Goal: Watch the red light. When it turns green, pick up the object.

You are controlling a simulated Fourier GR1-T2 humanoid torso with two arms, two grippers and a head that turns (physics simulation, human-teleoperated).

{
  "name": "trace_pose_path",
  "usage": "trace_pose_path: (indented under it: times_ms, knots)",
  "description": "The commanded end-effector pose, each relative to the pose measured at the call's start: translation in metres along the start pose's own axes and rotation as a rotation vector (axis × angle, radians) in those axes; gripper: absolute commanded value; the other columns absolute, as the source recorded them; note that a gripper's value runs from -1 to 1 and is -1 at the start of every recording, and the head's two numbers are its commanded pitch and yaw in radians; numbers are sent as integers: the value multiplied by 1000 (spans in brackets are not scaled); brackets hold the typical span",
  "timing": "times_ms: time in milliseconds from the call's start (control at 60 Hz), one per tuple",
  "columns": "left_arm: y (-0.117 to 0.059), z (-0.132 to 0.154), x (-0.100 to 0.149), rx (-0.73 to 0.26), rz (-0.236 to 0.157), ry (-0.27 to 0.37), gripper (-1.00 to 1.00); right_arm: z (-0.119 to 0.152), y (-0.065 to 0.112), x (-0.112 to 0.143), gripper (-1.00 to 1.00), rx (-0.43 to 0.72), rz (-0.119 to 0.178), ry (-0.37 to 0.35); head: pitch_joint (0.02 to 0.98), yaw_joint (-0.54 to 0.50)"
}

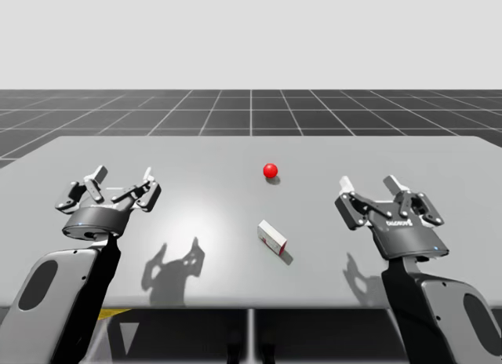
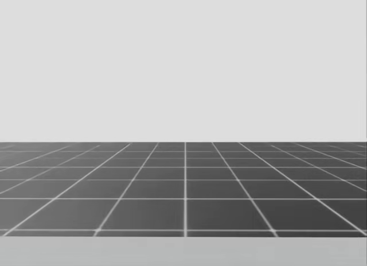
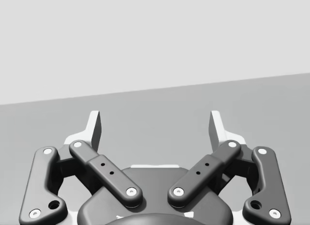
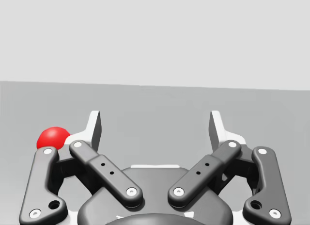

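Looking down from the high view: noted a grey table with a dark grid floor beyond it. Logged the light, a small ball showing red, resting on the table a little right of centre and toward the far side. Found the box, small and white with a red end, lying flat on the table nearer than the light. Set at a slant, just right of the centre line, apart from the light and touched by nothing. Marked the left gripper raised over the table's left part, with fingers spread wide, gripping nothing, well apart from the box. Marked the right gripper over the right part, likewise spread wide and gripping nothing. Placed the box between the two grippers, somewhat closer to the right one. Saw shadows of both grippers cast on the tabletop toward the near edge. From the left wrist view: confirmed fingers far apart, with bare tabletop ahead. From the right wrist view: confirmed fingers far apart, and caught the red light ahead, outside the gap, beside one finger and partly hidden behind the linkage. From the head view: recorded grid floor under a pale backdrop.
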Motion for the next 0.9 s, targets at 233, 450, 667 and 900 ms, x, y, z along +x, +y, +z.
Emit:
trace_pose_path:
  times_ms: [233, 450, 667, 900]
  knots:
    - [3, -1, -3, 2, 0, 4, -1000, 0, 0, -6, -1000, 24, 44, 19, 147, 6]
    - [4, -1, -2, 4, -2, -4, -1000, -1, -1, -7, -1000, 4, 52, 9, 292, 3]
    - [4, -1, -3, -2, -9, -6, -1000, -1, 0, -7, -1000, 14, 55, 7, 419, 5]
    - [4, -1, -3, -9, -16, -5, -1000, -1, 0, -7, -1000, 16, 53, 10, 533, -51]
